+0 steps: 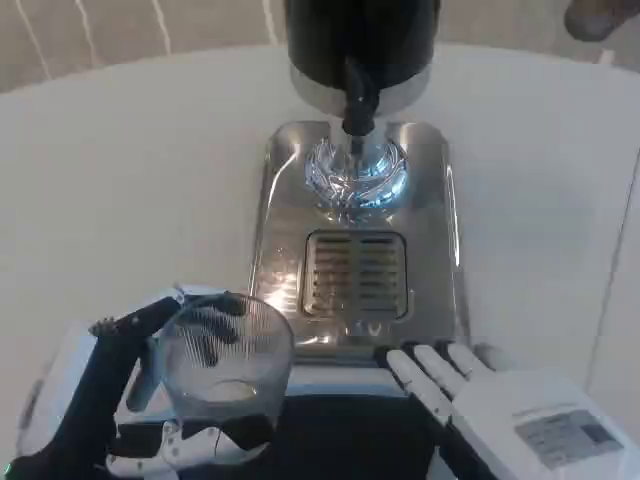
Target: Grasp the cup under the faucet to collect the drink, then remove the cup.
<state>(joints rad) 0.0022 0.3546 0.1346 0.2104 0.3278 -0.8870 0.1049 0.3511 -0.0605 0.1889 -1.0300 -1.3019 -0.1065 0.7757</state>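
A drink dispenser (362, 40) stands at the far middle of the surface (120, 180), its faucet (357, 105) above a drip tray (440, 250) extending toward the viewer. Near left, the left robot hand (150, 400) holds a cup (225, 360). Near right, the right robot hand (500, 410) touches the tray's front edge.

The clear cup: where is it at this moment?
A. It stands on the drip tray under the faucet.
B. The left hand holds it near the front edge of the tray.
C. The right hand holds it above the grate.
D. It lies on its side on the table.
B: the left hand grips the clear cup, away from the faucet.
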